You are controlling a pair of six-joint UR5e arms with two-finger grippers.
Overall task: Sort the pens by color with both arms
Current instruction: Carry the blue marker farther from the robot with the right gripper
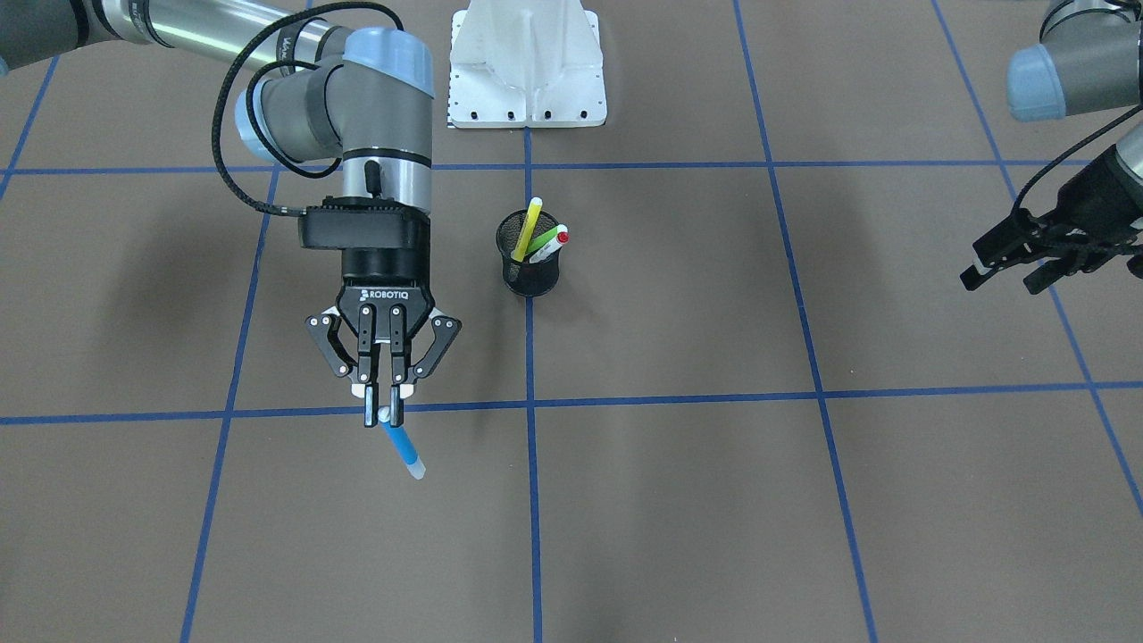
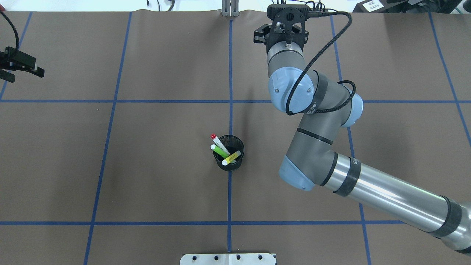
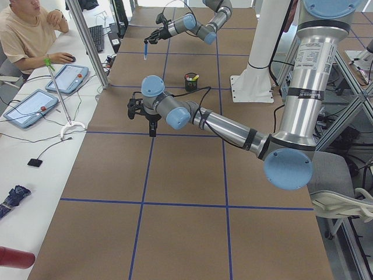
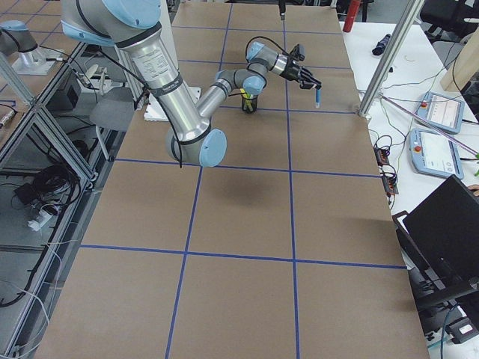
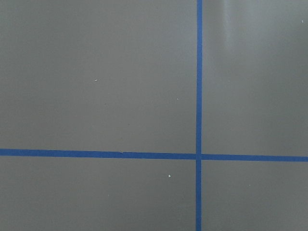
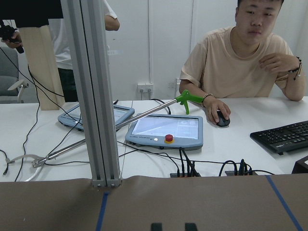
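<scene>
My right gripper (image 1: 381, 415) is shut on the top end of the blue pen (image 1: 404, 448), which hangs tilted over the brown table, toward the operators' side. The pen also shows in the exterior right view (image 4: 318, 96). The black mesh cup (image 1: 531, 270) stands upright at the table's middle. It holds the yellow pen (image 1: 529, 227), the lime green pen (image 1: 541, 239) and the white pen with red cap (image 1: 560, 237). My left gripper (image 1: 1002, 277) hangs open and empty, far off at the table's side, and also shows in the overhead view (image 2: 21, 69).
The white base pedestal (image 1: 527, 76) stands behind the cup. Blue tape lines (image 5: 198, 96) grid the table. An aluminium post (image 3: 88, 44) stands at the far edge near my right gripper. A seated operator (image 3: 23, 35) and tablets (image 3: 67, 77) are on a white desk beyond it.
</scene>
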